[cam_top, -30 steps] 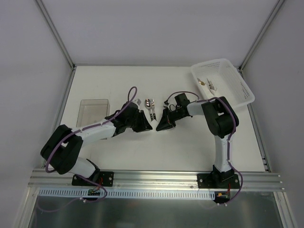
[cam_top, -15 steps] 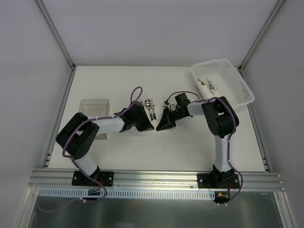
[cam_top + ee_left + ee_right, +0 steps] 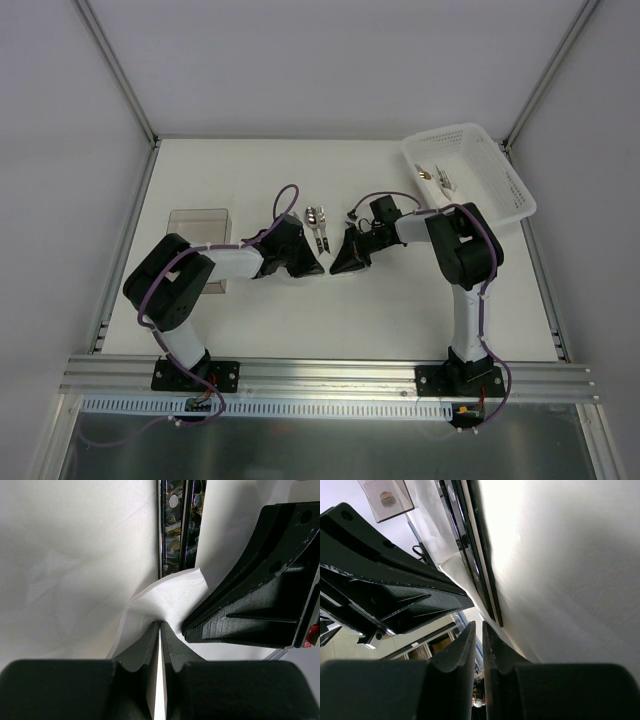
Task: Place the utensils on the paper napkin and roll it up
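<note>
Soft, even overhead light is washing the table (image 3: 400, 300), casting faint shadows beneath the arms. In the left wrist view the left gripper (image 3: 159, 627) is looming dark and blurred, the napkin (image 3: 75, 555) is shading to grey, and the utensils (image 3: 182, 530) are glinting. In the right wrist view the napkin (image 3: 570, 555) is glaring nearly white beside the dim right gripper (image 3: 477, 627).

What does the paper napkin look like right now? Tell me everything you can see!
The paper napkin is a thin, soft white sheet, lightly creased. Its near edge stands up in a curled fold, pinched between the shut fingers of the left tool. The shiny utensils lie on it, with their near ends tucked just under that raised fold. The right tool sits close beside the fold and seems to pinch the napkin's edge too.
</note>
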